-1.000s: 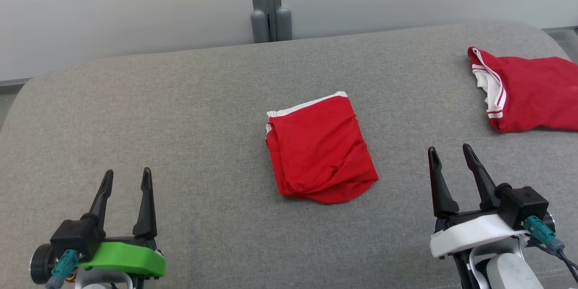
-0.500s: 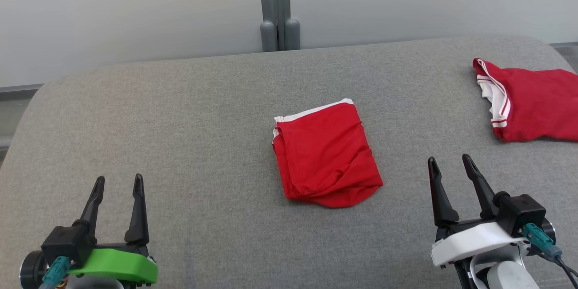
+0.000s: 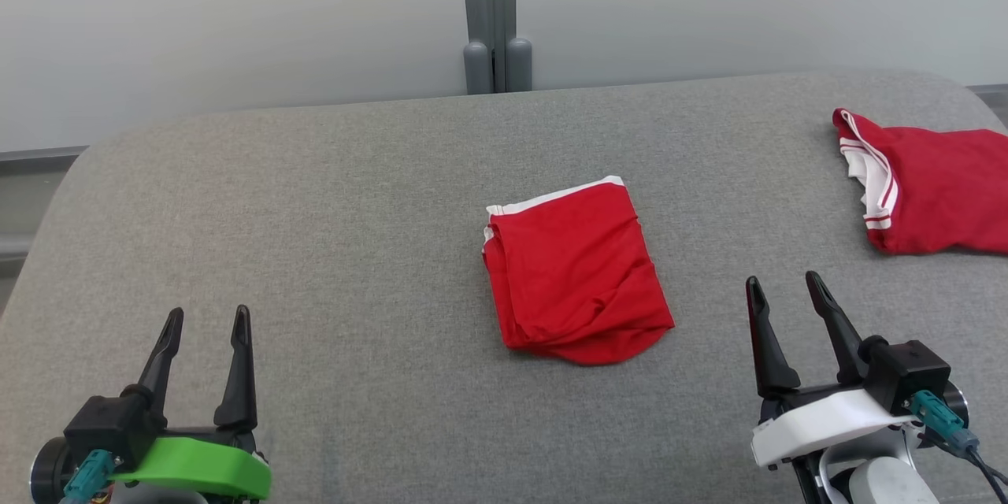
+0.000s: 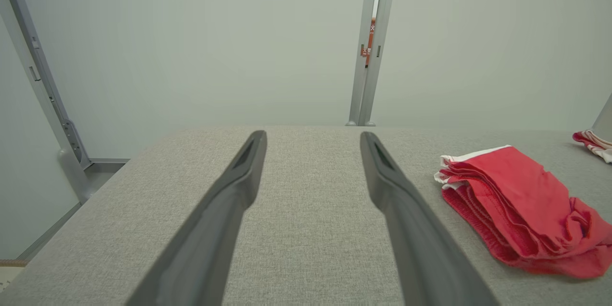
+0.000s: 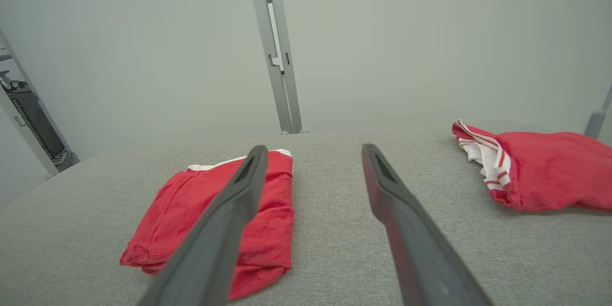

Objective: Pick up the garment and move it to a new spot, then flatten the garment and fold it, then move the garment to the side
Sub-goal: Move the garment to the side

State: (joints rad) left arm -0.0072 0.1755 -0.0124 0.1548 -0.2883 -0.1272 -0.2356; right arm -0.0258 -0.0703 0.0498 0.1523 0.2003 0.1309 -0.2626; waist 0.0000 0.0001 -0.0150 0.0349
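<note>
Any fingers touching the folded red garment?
No, the left gripper and right gripper sit open, fingers clear of the folded garment.

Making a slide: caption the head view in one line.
Folded red garment on the grey surface between the open left tool and right tool; a second garment lies far right.

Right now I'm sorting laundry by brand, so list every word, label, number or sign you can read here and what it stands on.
No text can be read.
Orange label in the gap of the grey post: marks too small to read.
Folded red garment: no lettering shows.
Striped red garment: white stripes, no lettering shows.
</note>
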